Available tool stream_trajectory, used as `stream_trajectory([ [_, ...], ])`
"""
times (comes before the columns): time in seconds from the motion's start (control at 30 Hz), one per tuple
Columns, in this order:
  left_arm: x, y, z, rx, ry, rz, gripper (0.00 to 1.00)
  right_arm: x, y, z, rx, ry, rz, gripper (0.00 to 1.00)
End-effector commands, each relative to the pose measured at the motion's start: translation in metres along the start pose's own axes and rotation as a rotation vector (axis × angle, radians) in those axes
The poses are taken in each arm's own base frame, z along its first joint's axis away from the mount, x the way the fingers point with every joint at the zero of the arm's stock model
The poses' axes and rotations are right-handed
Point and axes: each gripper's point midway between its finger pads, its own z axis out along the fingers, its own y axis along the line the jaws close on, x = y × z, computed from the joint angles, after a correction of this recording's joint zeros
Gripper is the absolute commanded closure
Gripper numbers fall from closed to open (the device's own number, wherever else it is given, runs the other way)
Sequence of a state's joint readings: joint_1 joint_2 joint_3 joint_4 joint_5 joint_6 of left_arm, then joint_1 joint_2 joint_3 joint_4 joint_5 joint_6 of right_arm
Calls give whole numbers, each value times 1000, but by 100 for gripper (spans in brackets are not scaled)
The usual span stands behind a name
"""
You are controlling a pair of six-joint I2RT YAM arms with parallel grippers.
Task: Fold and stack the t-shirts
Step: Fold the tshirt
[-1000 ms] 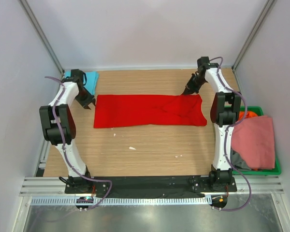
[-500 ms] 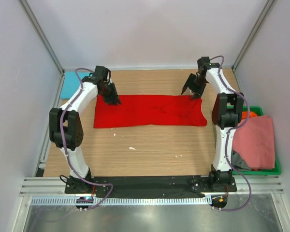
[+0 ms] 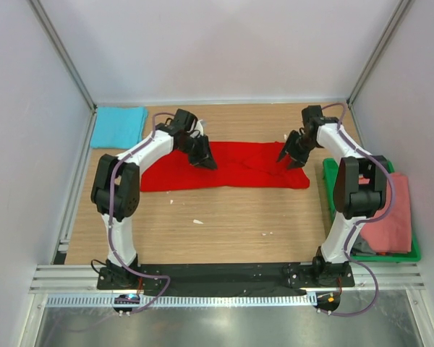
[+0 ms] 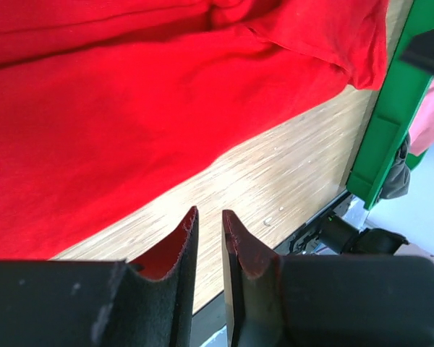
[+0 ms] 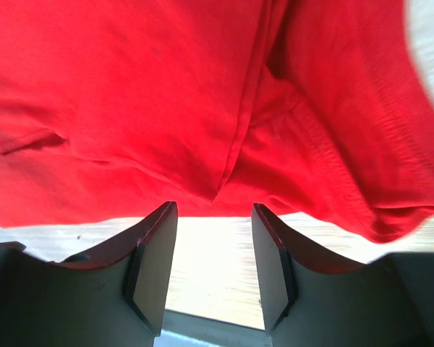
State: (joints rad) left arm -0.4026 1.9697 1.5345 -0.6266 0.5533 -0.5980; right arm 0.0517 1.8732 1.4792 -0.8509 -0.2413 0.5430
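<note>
A bright red t-shirt (image 3: 231,166) lies as a long folded strip across the middle of the table. It also shows in the left wrist view (image 4: 130,108) and the right wrist view (image 5: 166,94). My left gripper (image 3: 202,155) hovers over the strip's left-centre part. Its jaws (image 4: 210,213) stand almost closed with a narrow gap and hold nothing. My right gripper (image 3: 293,153) is over the strip's right end. It is open and empty (image 5: 213,206), with the cloth's edge just beyond its tips. A folded turquoise t-shirt (image 3: 118,126) lies at the far left corner.
A green crate (image 3: 412,254) stands off the table's right edge and holds a salmon pink t-shirt (image 3: 390,213) over a dark grey one (image 3: 358,244). The crate also shows in the left wrist view (image 4: 380,137). Grey walls close in the left, far and right sides.
My left gripper moved right, from the strip's left end to its left-centre. My right gripper moved nearer, from the strip's far edge onto the strip's right end. The red shirt has not moved.
</note>
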Motion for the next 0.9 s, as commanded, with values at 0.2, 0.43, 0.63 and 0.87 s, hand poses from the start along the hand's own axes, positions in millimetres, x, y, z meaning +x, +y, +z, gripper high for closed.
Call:
stream_trajectory([
  [0.2,7,-10,2,48,4,10,81,25,30,13,-151,21,59,49],
  [0.43,10,-8,-2,35,9,25,82,22,28,28,-142,19,69,57],
  [0.63,12,-5,-2,21,23,34,83,18,30,33,-147,23,79,62],
  [0.87,9,-5,-5,9,17,56,83,25,24,40,-125,53,93,64],
])
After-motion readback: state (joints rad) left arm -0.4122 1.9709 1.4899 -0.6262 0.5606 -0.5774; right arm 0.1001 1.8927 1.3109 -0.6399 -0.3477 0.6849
